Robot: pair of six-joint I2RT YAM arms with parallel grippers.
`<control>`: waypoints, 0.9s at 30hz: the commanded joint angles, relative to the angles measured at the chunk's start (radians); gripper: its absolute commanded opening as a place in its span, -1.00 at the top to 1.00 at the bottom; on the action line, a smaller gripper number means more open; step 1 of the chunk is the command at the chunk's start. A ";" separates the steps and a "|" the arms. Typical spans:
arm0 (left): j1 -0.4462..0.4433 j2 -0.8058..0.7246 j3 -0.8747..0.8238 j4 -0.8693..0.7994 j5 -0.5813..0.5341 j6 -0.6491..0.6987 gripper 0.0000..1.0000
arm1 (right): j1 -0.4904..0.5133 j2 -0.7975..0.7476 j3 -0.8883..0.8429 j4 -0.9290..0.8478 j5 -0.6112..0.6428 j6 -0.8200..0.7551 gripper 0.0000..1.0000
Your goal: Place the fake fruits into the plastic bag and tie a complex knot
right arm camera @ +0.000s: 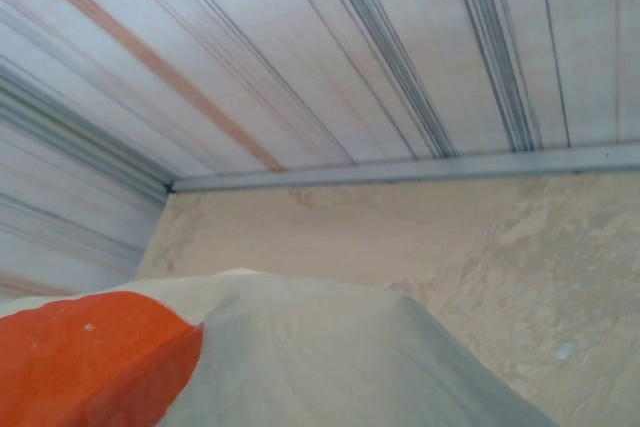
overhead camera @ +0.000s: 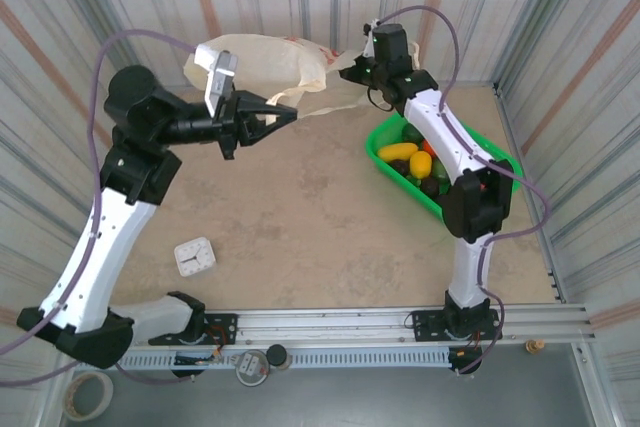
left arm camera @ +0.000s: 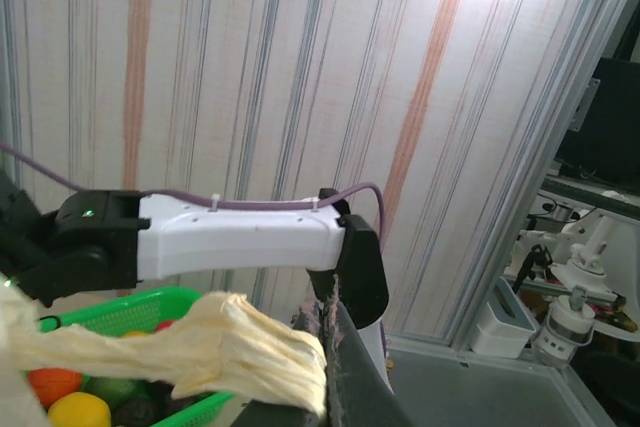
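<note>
The left hand (overhead camera: 283,115) is pressed together on a bunched strip of the plastic bag (overhead camera: 262,55). The bag sits by the far wall, beyond the bare middle of the surface (overhead camera: 300,207), and spreads across toward the right hand (overhead camera: 352,71). Whether that hand is spread or pinching I cannot tell; the film lies close under its wrist camera.

The bag looks nearly weightless, limp and slippery. It is probably best taken where the film gathers into a rope, as the left wrist view shows, since a single layer would likely slide out or tear under a pull.

Further right, the fake fruits (overhead camera: 400,152) lie in a green basket (overhead camera: 400,187), not yet in the bag. They seem light, hard and glossy, so they may roll or squirt from a pinch and are better gripped across the middle.

The bag is thin, translucent cream-yellow and crumpled, with a red-orange printed patch. The fruits show yellow, orange, green, red and a dark colour.
</note>
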State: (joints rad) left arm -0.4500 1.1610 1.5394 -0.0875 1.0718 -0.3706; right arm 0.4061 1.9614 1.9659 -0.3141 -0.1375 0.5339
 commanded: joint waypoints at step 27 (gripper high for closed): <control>0.005 -0.161 -0.627 0.043 -0.682 -0.177 1.00 | 0.120 -0.528 -0.763 0.008 -0.048 -0.099 -0.15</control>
State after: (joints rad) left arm -0.4557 1.0271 0.9230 -0.0551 0.4160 -0.5213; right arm 0.5426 1.5131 1.2297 -0.2150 -0.2249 0.4808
